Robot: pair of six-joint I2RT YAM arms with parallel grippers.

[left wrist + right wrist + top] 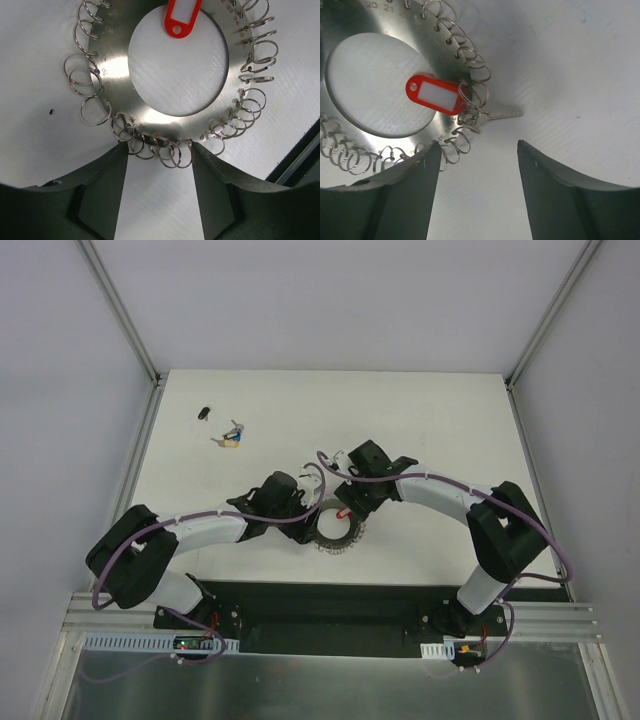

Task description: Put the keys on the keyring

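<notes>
The keyring (334,539) is a grey metal disc (115,70) with an open centre and wire loops round its rim, lying flat on the white table. A silver key (504,115) with a red tag (436,95) hangs from one loop, tag over the hole (181,17), blade pointing outward. My left gripper (156,146) stands part open at the ring's near edge, one fingertip beside the loops on each side. My right gripper (478,144) stands open just short of the red-tagged key, its left finger (427,160) beside the loops, nothing between the jaws. More keys (232,437) lie far left.
A small dark object (204,412) lies near the table's back left corner. The arms meet over the ring at mid-table (440,420). A black base strip (330,605) runs along the near edge; metal rails frame the sides.
</notes>
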